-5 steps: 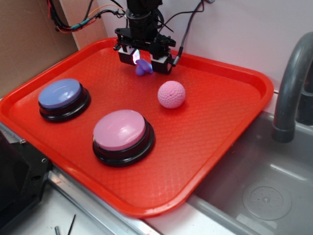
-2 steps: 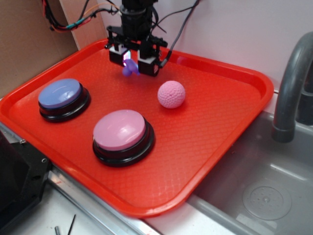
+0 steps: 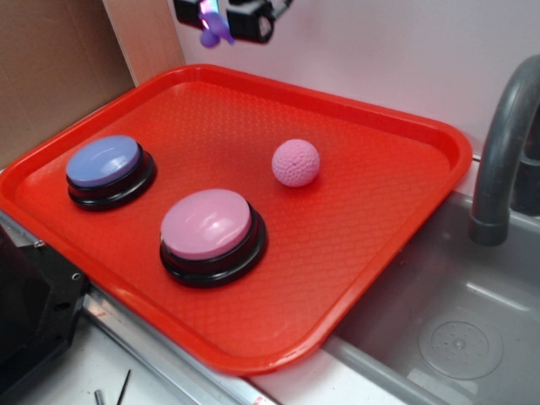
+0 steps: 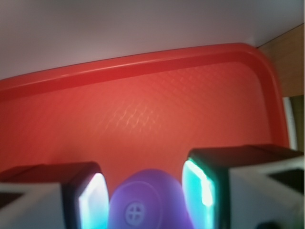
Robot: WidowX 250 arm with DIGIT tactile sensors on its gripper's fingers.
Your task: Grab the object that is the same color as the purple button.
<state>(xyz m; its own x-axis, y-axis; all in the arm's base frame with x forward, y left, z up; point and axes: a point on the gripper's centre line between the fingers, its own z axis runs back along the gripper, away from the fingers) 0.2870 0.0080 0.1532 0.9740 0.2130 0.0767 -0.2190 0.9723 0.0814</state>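
Clamped between the pads of my end effector is the purple toy, its knobby underside hanging just below the jaws at the top edge of the exterior view. From the wrist view the same purple toy fills the gap between my two glowing pads, which press against it on either side, so the jaws are closed down to the toy's width and no further. I hang well above the far rim of the red tray, with nothing touching the toy from below.

On the tray, the purple button sits near the left side, the pink button beside it toward the front, and the pink dimpled ball rests apart near the middle. None of them is near me.

As I judge it, the grab is done: the right-coloured thing is off the tray and held. What remains, at most, is keeping the grip secure
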